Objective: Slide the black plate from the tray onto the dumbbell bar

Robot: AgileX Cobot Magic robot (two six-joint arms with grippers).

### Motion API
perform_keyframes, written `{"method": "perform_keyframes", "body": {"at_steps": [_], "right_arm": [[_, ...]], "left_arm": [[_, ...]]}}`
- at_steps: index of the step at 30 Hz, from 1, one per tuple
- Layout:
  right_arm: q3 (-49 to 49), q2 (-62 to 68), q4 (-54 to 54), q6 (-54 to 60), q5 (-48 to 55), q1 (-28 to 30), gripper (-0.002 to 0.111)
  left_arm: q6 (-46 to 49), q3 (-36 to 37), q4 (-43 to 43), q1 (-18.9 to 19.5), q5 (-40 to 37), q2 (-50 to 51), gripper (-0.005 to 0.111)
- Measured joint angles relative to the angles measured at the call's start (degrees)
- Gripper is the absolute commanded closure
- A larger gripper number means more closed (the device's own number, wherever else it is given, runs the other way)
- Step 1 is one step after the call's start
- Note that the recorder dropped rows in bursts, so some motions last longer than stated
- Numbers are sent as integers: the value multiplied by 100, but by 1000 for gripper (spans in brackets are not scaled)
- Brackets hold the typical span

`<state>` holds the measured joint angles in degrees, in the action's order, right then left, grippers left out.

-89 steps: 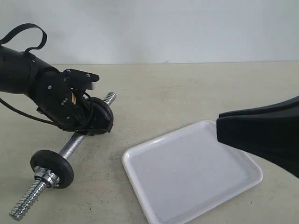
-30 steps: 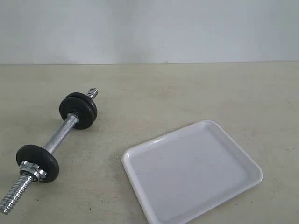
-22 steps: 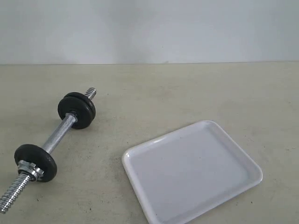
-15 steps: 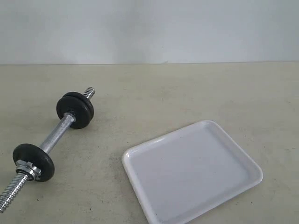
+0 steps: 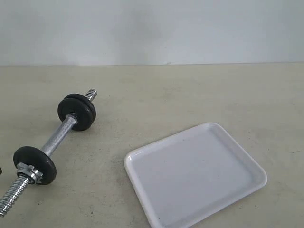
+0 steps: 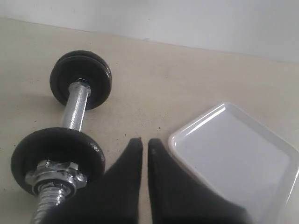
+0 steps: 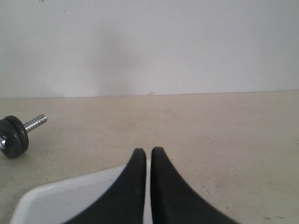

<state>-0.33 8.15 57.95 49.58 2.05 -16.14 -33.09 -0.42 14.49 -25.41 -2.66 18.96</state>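
dumbbell bar (image 5: 58, 138) L of tray (image 5: 194, 175), apart; plates (image 5: 77, 112) on bar

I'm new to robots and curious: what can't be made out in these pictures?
Exterior view: both arms lie outside the frame.
Left wrist view: the bar's near end runs off the bottom edge beside the left gripper.
Right wrist view: the right gripper and bottom edge hide most of the tray.

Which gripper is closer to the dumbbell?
Left. The left gripper hangs close beside the dumbbell; the right gripper is by the tray, with the dumbbell far off.
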Motion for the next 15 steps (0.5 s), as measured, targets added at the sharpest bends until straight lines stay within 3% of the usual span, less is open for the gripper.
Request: {"method": "perform_keyframes", "body": {"at_steps": [8,15], "right_arm": [[0,0,0,571,30,0,108],[0,0,0,580,-127,0,108]], "left_arm": [[566,20,0,0,594,0,102],[754,20,0,0,358,0,102]]}}
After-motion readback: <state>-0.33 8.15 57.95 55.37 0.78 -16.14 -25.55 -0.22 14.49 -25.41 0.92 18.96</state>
